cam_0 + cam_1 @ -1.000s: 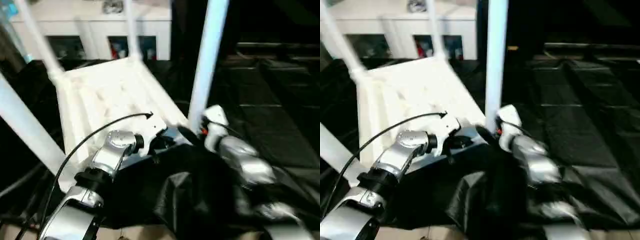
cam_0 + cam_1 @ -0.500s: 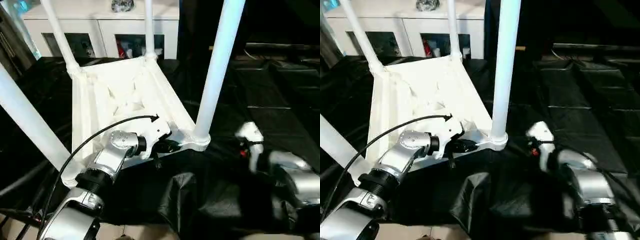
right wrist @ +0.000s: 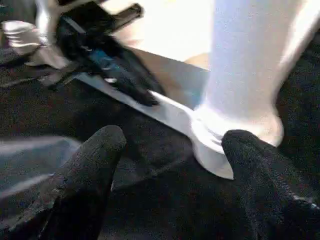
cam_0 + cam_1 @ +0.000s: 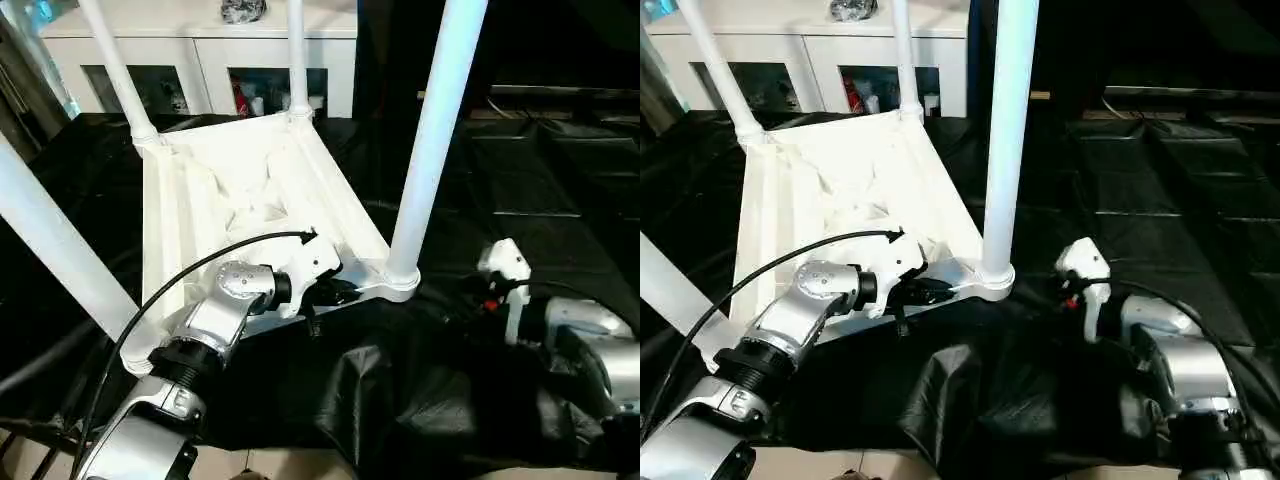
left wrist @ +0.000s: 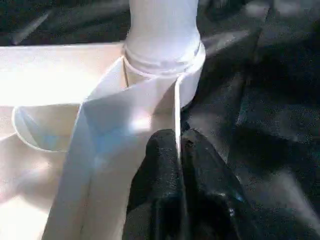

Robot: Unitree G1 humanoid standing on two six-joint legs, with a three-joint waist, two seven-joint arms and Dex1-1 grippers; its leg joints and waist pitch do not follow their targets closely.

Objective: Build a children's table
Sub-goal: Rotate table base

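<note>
Table lies upside down on black sheet, ribbed underside up, four legs pointing upward. Cabinet behind; contents of its glass compartments unclear. Left hand pinched on table's near rim beside a corner socket. Right hand spread apart, empty, near that socket.

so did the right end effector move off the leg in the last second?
Yes. The right end effector was up against the near leg a second ago; now it sits apart from it, off to the robot's right over the black cloth, fingers open.
</note>
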